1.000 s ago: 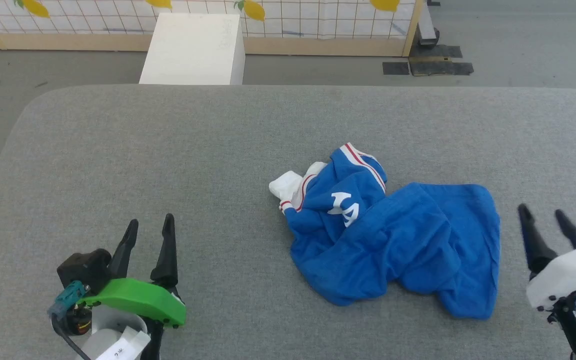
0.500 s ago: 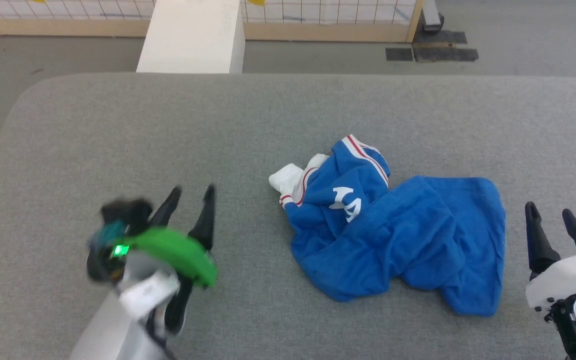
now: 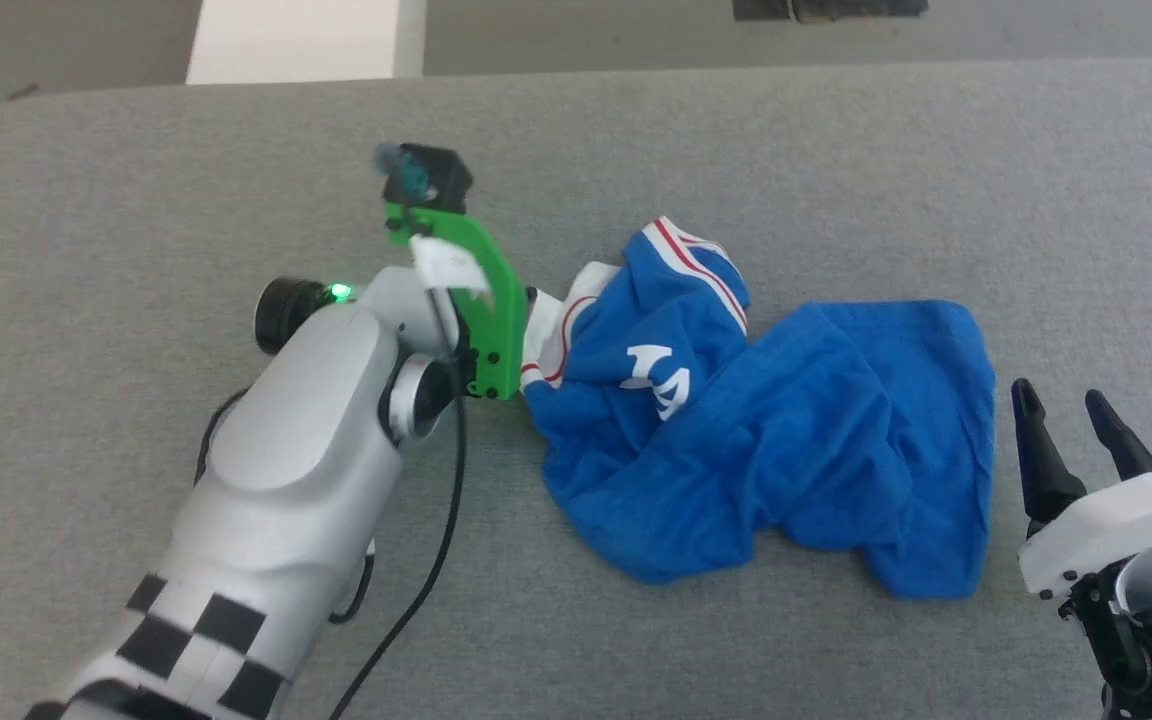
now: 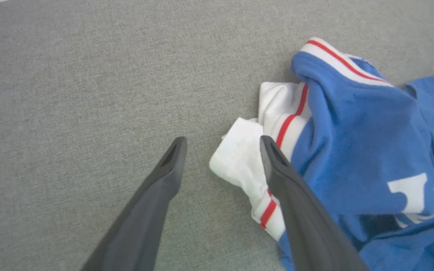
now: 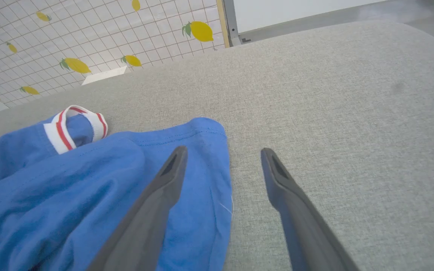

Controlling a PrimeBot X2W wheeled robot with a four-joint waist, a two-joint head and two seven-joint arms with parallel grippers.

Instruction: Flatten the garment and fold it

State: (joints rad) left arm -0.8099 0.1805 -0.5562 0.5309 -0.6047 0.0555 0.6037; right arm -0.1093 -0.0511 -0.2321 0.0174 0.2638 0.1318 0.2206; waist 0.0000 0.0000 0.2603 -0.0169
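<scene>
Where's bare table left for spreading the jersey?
Free: table strip between garment and far edge; near strip between left arm and right end effector. Crowded: garment's white sleeve, with the left end effector at it.

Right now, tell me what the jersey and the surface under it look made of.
Jersey: soft matte knit, perhaps cotton or polyester; it slumps in loose folds, with a stitched hem. Surface: grey woven upholstery-like cloth, matte; a fine weave shows close up.
</scene>
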